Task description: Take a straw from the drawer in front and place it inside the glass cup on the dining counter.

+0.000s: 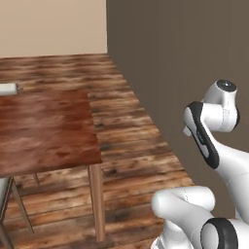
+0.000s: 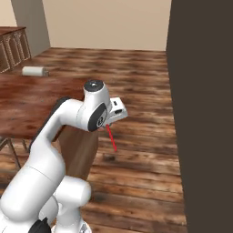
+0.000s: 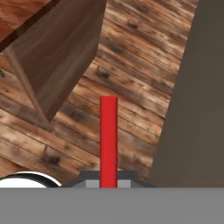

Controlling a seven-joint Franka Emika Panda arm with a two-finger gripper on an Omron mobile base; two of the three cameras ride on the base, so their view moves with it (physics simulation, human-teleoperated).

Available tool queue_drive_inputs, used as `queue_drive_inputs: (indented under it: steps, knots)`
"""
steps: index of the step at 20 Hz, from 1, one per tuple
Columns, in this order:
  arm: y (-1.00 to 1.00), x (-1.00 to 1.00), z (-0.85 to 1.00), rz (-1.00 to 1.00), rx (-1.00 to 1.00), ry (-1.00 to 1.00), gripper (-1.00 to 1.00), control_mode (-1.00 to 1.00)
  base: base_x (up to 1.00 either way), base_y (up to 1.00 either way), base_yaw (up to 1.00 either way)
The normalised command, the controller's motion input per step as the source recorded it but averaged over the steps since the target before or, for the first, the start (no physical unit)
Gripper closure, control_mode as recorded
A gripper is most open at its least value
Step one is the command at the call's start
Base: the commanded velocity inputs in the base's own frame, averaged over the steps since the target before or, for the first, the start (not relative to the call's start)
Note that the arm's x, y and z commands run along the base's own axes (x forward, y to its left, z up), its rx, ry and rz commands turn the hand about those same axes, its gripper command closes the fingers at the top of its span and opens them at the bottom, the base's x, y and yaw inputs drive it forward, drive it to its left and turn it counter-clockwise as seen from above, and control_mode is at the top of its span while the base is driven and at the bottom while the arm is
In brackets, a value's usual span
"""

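On the far left of the right base view, the white top of a chair shows behind the tabletop (image 2: 27, 102). In the left base view the same chair top peeks in at the left edge. The tabletop (image 1: 46, 129) is shiny red-brown wood, and it stands on a thin wooden leg (image 1: 96, 202). A bit of a stool (image 1: 7, 197) shows under it at the lower left.

The floor (image 2: 136, 154) is made of dark wood planks. A pale wall (image 2: 109, 22) closes the far end of the room. A tall dark grey wall (image 2: 202, 113) stands on the right side, and a brown cabinet (image 2: 11, 48) sits in the far left corner.

The white arm bends up from the base and reaches forward, just past the edge of the tabletop. The tool (image 2: 108, 125) points down toward the floor. Its fingers are pressed together on the straw (image 2: 112, 138). The straw is thin and red, and it hangs down from the tool, tilted a little, above the floor and not touching it. In the hand view the straw (image 3: 108, 140) sticks straight out from between the fingertips, with the floor planks behind it and the tabletop corner to its upper left.
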Motion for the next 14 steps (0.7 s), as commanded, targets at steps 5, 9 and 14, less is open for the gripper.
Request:
queue_drive_inputs:
  steps: [5,9,14]
  knots:
    - [0.00,0.00,0.00,0.00,0.00,0.00,1.00,1.00,1.00,-0.39,0.07]
    - [0.00,0.00,0.00,0.00,0.00,0.00,1.00,1.00,1.00,-0.33,0.08]
    - [0.00,0.00,0.00,0.00,0.00,0.00,1.00,1.00,1.00,-0.44,0.11]
